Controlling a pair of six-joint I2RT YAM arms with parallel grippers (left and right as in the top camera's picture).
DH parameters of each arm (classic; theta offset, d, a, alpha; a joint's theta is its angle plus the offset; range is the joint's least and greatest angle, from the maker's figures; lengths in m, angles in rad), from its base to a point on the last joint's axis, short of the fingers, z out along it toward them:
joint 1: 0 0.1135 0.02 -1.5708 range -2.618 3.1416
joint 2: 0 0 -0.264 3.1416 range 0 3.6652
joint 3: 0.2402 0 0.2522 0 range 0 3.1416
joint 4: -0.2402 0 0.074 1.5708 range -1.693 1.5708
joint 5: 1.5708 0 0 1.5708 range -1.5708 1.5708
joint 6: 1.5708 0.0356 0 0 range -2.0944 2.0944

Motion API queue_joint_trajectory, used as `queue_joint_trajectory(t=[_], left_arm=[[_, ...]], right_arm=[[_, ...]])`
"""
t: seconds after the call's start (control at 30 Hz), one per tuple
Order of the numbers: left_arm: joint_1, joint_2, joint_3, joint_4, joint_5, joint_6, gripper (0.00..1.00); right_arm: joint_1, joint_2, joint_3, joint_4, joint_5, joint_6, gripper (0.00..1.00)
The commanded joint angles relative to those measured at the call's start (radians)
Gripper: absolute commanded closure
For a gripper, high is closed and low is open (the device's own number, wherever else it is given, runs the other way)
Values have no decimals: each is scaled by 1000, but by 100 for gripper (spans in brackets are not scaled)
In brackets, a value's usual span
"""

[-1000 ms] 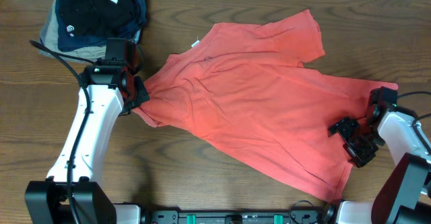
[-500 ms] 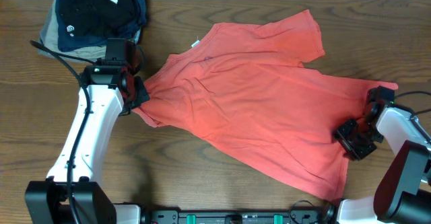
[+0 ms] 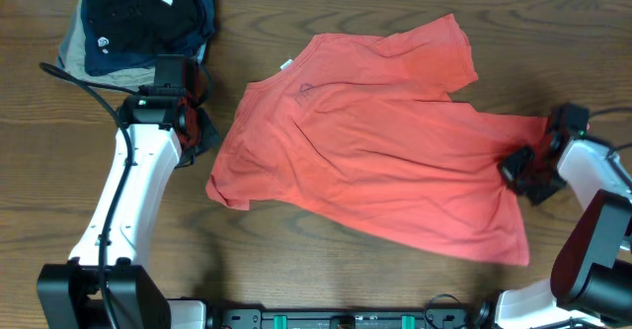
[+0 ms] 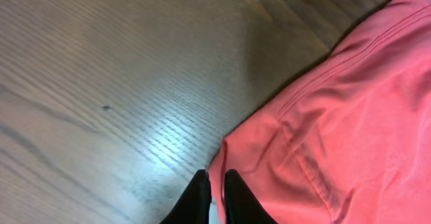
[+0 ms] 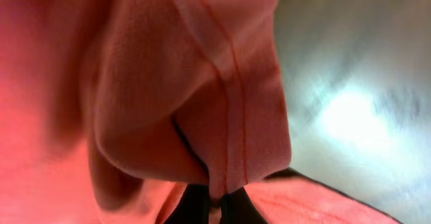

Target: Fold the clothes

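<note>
Only the right gripper is closed on one coral-red T-shirt (image 3: 375, 161), which is spread across the middle and right of the wooden table (image 3: 296, 260), its collar turned toward the far side. The left gripper (image 3: 202, 131) is set at the shirt's left edge. Its fingers (image 4: 199, 200) are narrowed to a slit, with nothing caught between them. The right gripper (image 3: 520, 166) is placed at the shirt's right edge, its fingers (image 5: 192, 207) pinched tight on a bunched, stitched hem fold. Folded dark garments (image 3: 148, 13) are stacked at the far left corner.

T-shirt (image 3: 375, 161) on table (image 3: 296, 275), folded stack (image 3: 143, 18) behind-left
</note>
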Motion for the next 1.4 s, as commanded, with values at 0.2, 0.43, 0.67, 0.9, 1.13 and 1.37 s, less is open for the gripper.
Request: queue_joint_trajectory(t=[0.2,0.43,0.67,0.9,1.13,1.37], left_arm=[[0,106,-2,11,138,-20,88],[-22,184,-2,11,138,-20,88],[-44,172,-2,-22,139,-16,88],[-69,104,-2,-116,139,10,91],[-122,105,-5,-205,357,117,38],[-225,107,-54,-188,363,36,36]], right_arm=[[9,37,376,-2,21,-26,99],[9,222,730,-234,20,-127,23],[7,271,850,-404,20,-196,1],[6,271,879,-545,20,-249,1],[6,271,879,-575,20,-248,1],[6,272,879,-607,20,-248,1]])
